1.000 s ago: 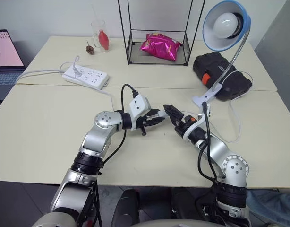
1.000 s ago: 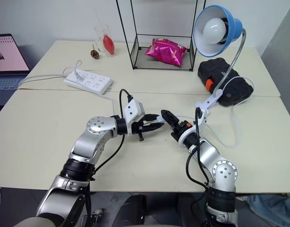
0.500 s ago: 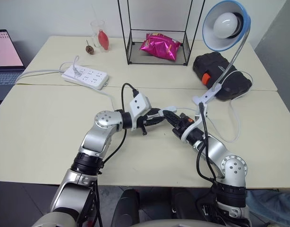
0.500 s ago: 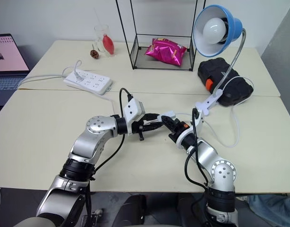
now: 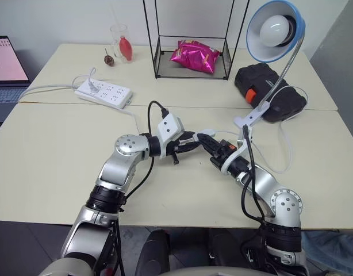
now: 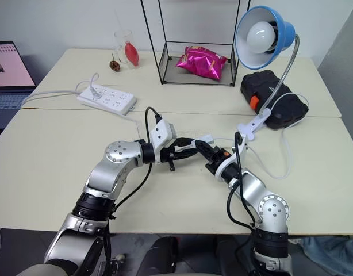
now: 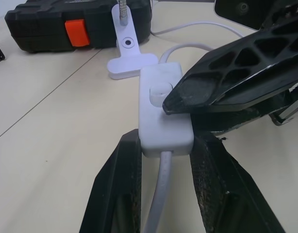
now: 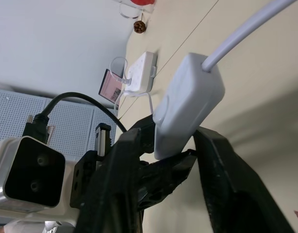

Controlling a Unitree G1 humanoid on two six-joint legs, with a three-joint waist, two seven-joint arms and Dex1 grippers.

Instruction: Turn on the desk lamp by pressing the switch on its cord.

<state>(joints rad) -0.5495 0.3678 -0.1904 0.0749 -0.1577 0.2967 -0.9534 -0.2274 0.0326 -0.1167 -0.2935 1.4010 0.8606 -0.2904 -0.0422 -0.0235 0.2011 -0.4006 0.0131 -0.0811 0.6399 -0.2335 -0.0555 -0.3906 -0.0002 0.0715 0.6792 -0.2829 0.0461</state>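
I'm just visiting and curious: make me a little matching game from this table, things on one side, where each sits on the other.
Things:
1. switch
2. pink bag
3. power strip
4. lamp

Places:
A. inside the wire rack
B. clipped beside the black case
C. held in the left gripper
D. far left part of the table, near the laptop

Pairs: 1-C, 2-A, 3-D, 4-B
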